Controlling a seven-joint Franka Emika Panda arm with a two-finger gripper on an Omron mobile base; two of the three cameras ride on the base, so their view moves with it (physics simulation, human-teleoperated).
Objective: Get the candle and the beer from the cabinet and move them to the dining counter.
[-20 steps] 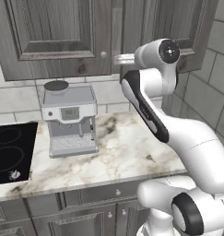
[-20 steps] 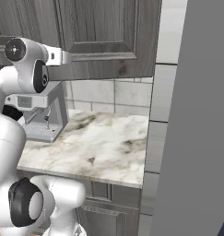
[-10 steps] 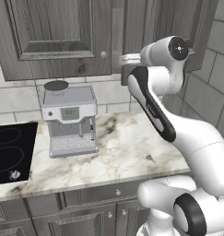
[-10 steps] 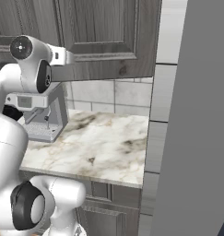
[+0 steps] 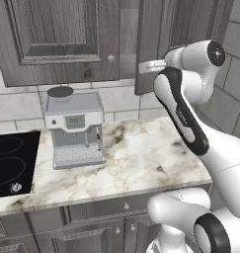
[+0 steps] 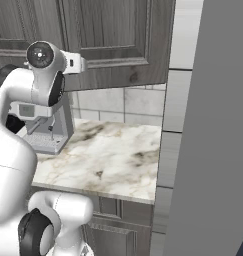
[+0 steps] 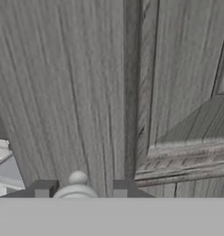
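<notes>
the tool [image 7: 78, 190] holds the small round knob [image 7: 78, 179] between its fingertips [image 7: 43, 188], already pulling open the cabinet [image 5: 156, 44] door, which stands slightly ajar. candle and beer are hidden, presumably inside. pulling off-centre could slip off the knob; a swinging door might hit the coffee machine [image 5: 74, 126] on the desk [image 5: 136, 158].

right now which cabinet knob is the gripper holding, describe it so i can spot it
Above the marble worktop hangs the dark wood wall cabinet. Its right-hand door stands ajar beside the arm. The knob is the small round pale one on that door, sitting between the gripper fingertips.
</notes>
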